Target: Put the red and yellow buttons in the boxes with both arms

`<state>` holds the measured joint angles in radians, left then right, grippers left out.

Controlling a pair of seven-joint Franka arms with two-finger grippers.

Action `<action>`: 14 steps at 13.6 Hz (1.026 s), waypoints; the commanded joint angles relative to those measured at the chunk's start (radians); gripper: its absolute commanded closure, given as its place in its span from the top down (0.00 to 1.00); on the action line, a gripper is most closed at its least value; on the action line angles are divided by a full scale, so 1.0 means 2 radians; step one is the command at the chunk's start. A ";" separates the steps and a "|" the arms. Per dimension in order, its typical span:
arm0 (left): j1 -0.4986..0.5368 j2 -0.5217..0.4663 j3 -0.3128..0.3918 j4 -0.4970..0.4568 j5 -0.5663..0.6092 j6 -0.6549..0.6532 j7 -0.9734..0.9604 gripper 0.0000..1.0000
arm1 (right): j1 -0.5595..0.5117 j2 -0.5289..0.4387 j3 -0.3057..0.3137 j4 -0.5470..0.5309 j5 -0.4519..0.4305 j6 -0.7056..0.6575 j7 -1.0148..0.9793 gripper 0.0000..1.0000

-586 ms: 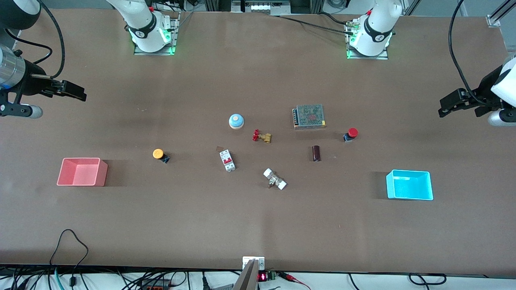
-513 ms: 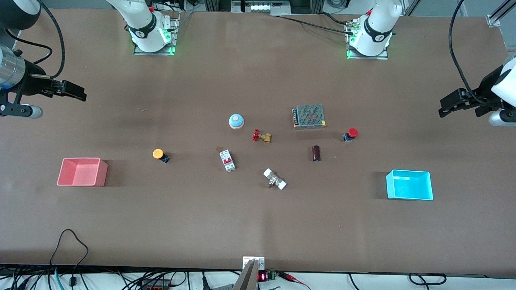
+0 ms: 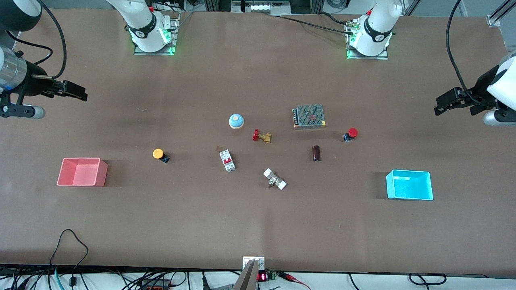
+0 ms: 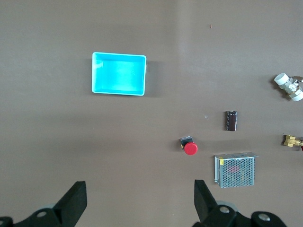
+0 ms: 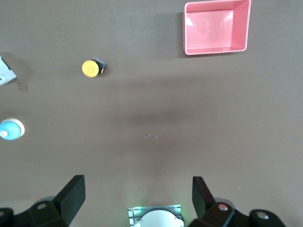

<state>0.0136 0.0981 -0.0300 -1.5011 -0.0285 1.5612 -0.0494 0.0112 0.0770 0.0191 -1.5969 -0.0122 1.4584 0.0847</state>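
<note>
Front view shows both pincers, left pincer (image 3: 439, 108) and right pincer (image 3: 80, 93), spread wide over bare desk (image 3: 258, 225); red button (image 3: 351, 134) sits beside the mesh unit (image 3: 309, 116), yellow button (image 3: 160, 154) near the pink box (image 3: 82, 172), cyan box (image 3: 409, 185) empty; approach step, descent next.

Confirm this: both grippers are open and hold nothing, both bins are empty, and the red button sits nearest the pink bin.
One thing is wrong: the red button sits nearest the cyan bin, not the pink bin, as the front view shows. The left gripper and right gripper are open and empty.
</note>
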 commanded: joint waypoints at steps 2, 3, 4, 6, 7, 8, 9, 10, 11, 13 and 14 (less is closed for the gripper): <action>-0.002 0.044 0.000 -0.008 -0.019 0.008 0.002 1.00 | 0.023 0.020 0.006 -0.004 0.018 0.015 -0.006 1.00; -0.017 0.048 0.000 -0.022 -0.018 0.025 0.002 1.00 | 0.027 0.027 0.006 -0.004 0.018 0.034 -0.004 1.00; -0.038 0.057 0.000 -0.040 -0.017 0.038 0.002 1.00 | 0.037 0.034 0.006 -0.004 0.019 0.045 0.004 1.00; -0.052 0.061 -0.001 -0.078 -0.017 0.061 0.002 1.00 | 0.040 0.049 0.006 -0.013 0.019 0.074 0.017 1.00; -0.053 0.054 -0.002 -0.108 -0.019 0.084 0.003 1.00 | 0.040 0.049 0.006 -0.028 0.019 0.097 0.017 1.00; -0.054 0.042 -0.006 -0.146 -0.019 0.093 0.003 1.00 | 0.040 0.049 0.006 -0.048 0.019 0.118 0.017 1.00; -0.056 0.035 -0.012 -0.185 -0.019 0.102 0.002 1.00 | 0.041 0.047 0.006 -0.069 0.020 0.144 0.017 1.00; -0.056 0.031 -0.015 -0.215 -0.020 0.124 0.002 1.00 | 0.044 0.046 0.006 -0.086 0.020 0.166 0.018 1.00; -0.061 0.025 -0.016 -0.245 -0.029 0.149 0.002 1.00 | 0.046 0.047 0.006 -0.094 0.020 0.180 0.020 1.00; -0.077 0.025 -0.013 -0.262 -0.036 0.168 0.003 1.00 | 0.050 0.044 0.007 -0.129 0.023 0.232 0.059 1.00; -0.082 0.026 -0.013 -0.261 -0.034 0.171 0.003 1.00 | 0.058 0.044 0.006 -0.144 0.023 0.258 0.075 1.00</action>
<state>-0.1261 0.2028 -0.0609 -1.9746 -0.0846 1.8770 -0.0524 0.1033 0.1946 0.0326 -1.8070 0.0171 1.8868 0.1669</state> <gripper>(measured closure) 0.000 0.000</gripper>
